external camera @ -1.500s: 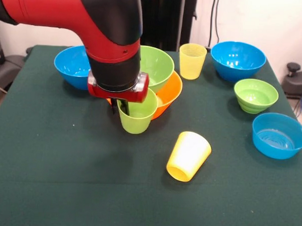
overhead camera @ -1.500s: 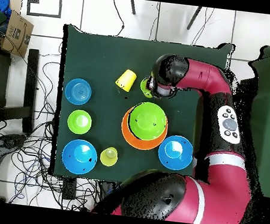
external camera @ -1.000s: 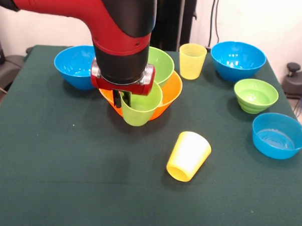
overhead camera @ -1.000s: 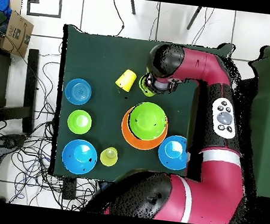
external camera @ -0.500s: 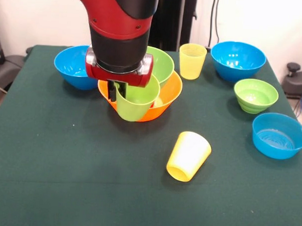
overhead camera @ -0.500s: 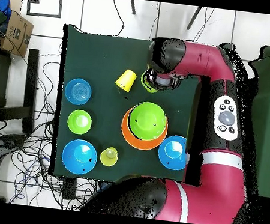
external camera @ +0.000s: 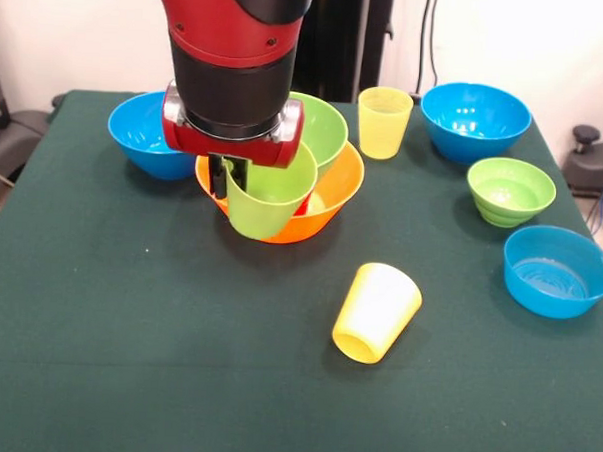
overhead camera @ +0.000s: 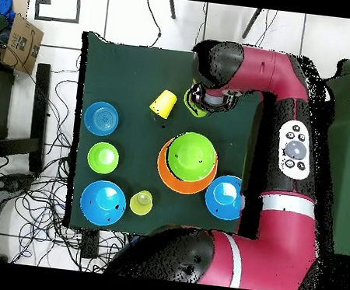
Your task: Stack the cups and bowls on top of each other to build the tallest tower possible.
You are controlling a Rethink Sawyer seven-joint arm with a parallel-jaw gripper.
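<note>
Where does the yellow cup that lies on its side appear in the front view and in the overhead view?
Front view: the tipped yellow cup lies low and right of centre, nearer the camera than the orange bowl.
Overhead view: it lies in the upper middle, above and left of the orange bowl.
Shared landmark: the lime green cup held in the gripper is a near neighbour in both views.

The pincer [external camera: 222, 175] has risen, carrying the lime green tapered plastic cup [external camera: 269, 198] up off the worktop [external camera: 127, 329].
</note>
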